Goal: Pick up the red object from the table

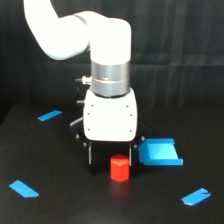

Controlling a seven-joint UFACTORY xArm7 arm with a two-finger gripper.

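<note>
red object [119, 168], small matte hexagonal block, upright on table [60, 200]

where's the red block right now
In the exterior view the red block sits on the table, low and centre, just below the gripper, with a blue tray to its right.

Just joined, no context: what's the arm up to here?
The xArm's pincer is lowered over the red object on the black table, fingers open on either side of it. The block looks to be sitting on the table, not lifted; whether the fingers touch it can't be told. Blue pieces lie around it, the largest just to the exterior view's right.
</note>
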